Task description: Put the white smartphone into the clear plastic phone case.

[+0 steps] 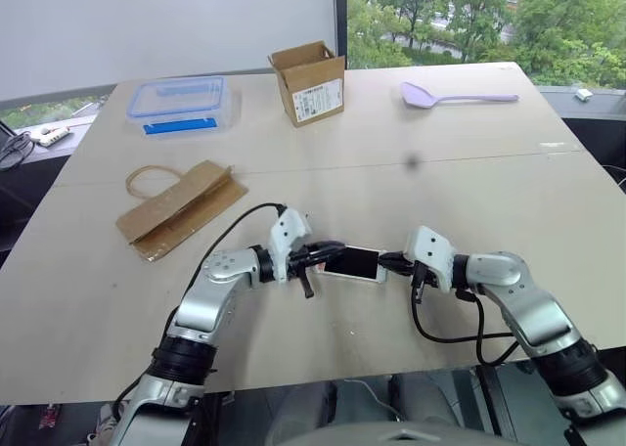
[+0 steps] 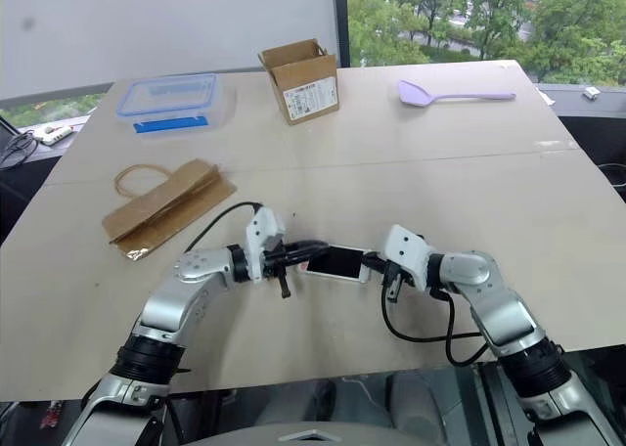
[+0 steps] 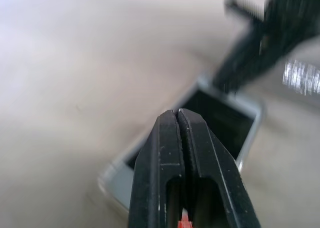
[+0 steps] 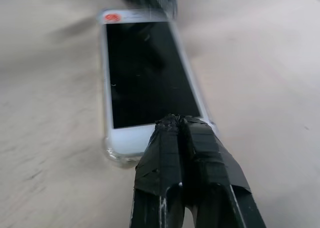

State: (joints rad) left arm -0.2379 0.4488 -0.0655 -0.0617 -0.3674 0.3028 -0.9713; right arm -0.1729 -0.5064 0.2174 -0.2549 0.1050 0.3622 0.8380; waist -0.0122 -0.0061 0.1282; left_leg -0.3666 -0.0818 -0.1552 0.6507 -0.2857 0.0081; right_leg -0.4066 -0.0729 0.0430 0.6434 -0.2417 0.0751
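Left gripper [image 1: 328, 251] jaws clenched, black fingers [image 3: 182, 153] pressed flat together with no gap, nothing between them; tips sit at one short end of the white smartphone [image 1: 353, 263]. Right gripper [image 1: 391, 263] jaws also clenched, fingers [image 4: 185, 148] closed tight, empty, tips at the opposite short end of the phone, over its white bezel. Whether either set of tips actually presses on the phone: cannot tell.

White smartphone, flat rectangle, black screen up, lies on the table between the two grippers, near the table's front edge, centre. It sits inside the clear plastic phone case [image 4: 116, 155]: transparent rounded rim shows around the phone's near corner and long edges in the right wrist view. Small orange-red mark at the phone's far end [image 4: 112, 17].

Pale wooden table [image 1: 391, 172] carries the rest, all well apart from the phone: flat brown paper bag with loop handle [image 1: 176, 206] at the left; clear plastic box with blue front strip [image 1: 181, 102] at the far left; open brown cardboard box with white label [image 1: 309, 82] at far centre; lilac plastic spoon [image 1: 450, 96] at the far right.
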